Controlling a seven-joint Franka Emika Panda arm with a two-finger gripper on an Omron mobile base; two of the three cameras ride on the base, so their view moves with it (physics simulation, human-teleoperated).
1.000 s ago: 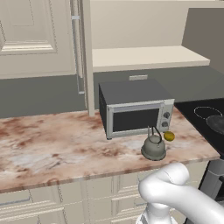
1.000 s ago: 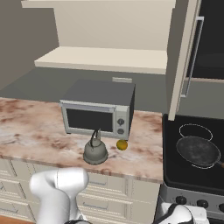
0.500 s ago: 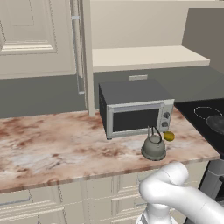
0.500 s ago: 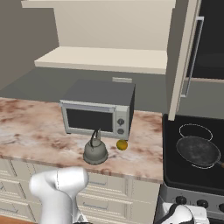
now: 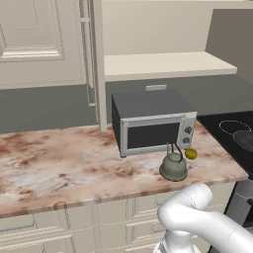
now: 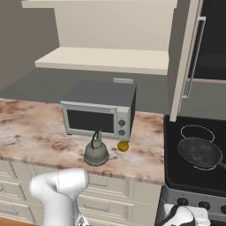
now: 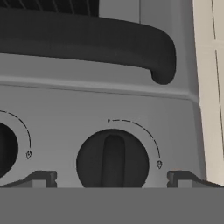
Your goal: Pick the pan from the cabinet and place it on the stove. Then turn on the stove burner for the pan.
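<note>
The black pan (image 6: 199,152) lies on the stove (image 6: 181,176), over a white ring on the glossy cooktop; its rim also shows at the right edge (image 5: 245,140). Down at the stove's grey front panel, my gripper (image 7: 111,179) is open. Its two fingertips (image 7: 41,178) stand wide apart on either side of a round black burner knob (image 7: 113,162) and do not touch it. Part of a second knob (image 7: 6,151) shows to the left. The cabinet (image 6: 183,62) hangs above with its door swung open and a beige shelf (image 5: 163,64) inside.
A grey microwave (image 5: 153,126), a squat grey kettle (image 5: 174,165) and a small yellow fruit (image 5: 191,153) sit on the marbled counter (image 5: 59,168) left of the stove. A dark oven door handle (image 7: 87,39) runs close beside the knobs. Cream drawers (image 6: 110,198) line the front.
</note>
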